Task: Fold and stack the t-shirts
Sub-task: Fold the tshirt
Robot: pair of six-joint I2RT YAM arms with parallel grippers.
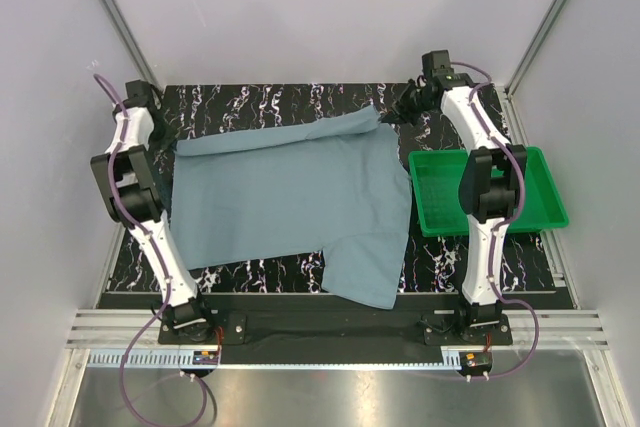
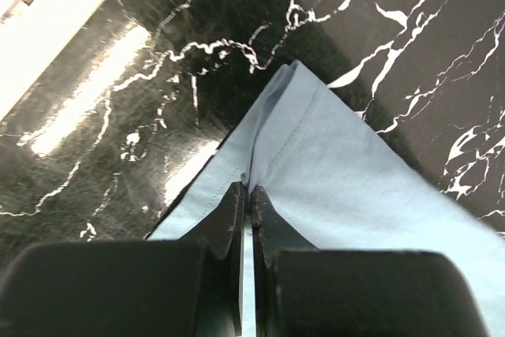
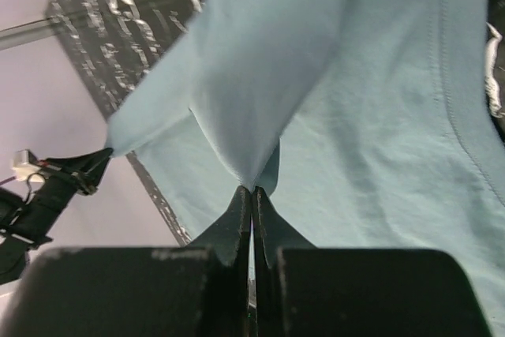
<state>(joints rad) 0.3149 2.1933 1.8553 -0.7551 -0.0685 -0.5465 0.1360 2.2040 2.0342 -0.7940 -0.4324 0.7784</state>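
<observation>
The blue-grey t-shirt (image 1: 290, 202) lies spread over the black marbled table (image 1: 250, 102), one sleeve hanging toward the near edge. At its far left corner my left gripper (image 1: 166, 137) is shut on the hem; the left wrist view shows the stitched edge of the t-shirt (image 2: 339, 171) pinched between the left gripper's (image 2: 250, 189) tips. My right gripper (image 1: 392, 117) is shut on the far right corner, lifted a little off the table. In the right wrist view the t-shirt (image 3: 260, 76) rises as a fold out of the right gripper's (image 3: 252, 189) closed tips.
A green plastic tray (image 1: 535, 209) stands at the right of the table, partly under my right arm. Grey walls close in the back and sides. The table's near edge (image 1: 330, 292) runs just in front of the arm bases.
</observation>
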